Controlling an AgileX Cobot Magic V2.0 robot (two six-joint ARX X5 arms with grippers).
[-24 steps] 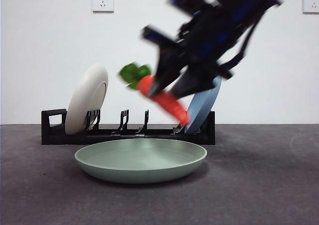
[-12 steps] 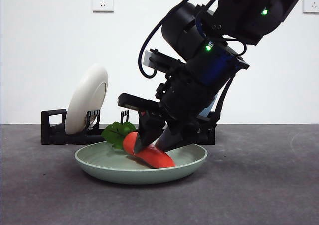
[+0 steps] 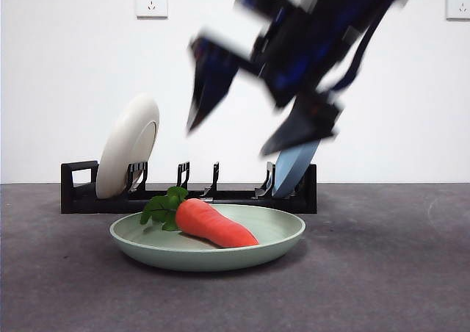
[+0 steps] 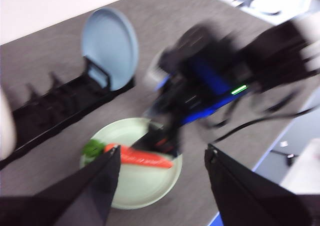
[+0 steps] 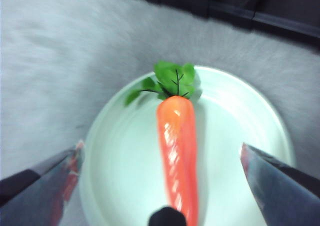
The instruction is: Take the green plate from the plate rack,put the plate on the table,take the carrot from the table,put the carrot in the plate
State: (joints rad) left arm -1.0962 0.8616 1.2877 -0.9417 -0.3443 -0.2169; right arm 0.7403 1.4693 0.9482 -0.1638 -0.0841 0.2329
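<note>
Hanging blurred in the upper right of the front view, the right gripper (image 3: 253, 130) has lifted clear of the carrot (image 3: 214, 224); half a second ago its jaws were down in the plate (image 3: 276, 238), closed on the carrot. Jaws now spread wide, holding nothing. In the right wrist view the two jaws stand at the lower corners with the carrot (image 5: 177, 146) between and beyond them, untouched.

Carrot: bright orange, tapered, green leaf tuft at the thick end. It lies on its side inside the green plate, leaves toward the left of the front view, tip toward the right, at centre frame below the gripper.

Plate: pale sage, shallow, flat on the table (image 3: 382, 273), just in front of the rack (image 3: 81, 192). Rack holds a white plate (image 3: 128, 156) at left and a blue plate (image 3: 294, 167) at right.

Left gripper (image 4: 160, 178): high over the scene, jaws apart, empty.
</note>
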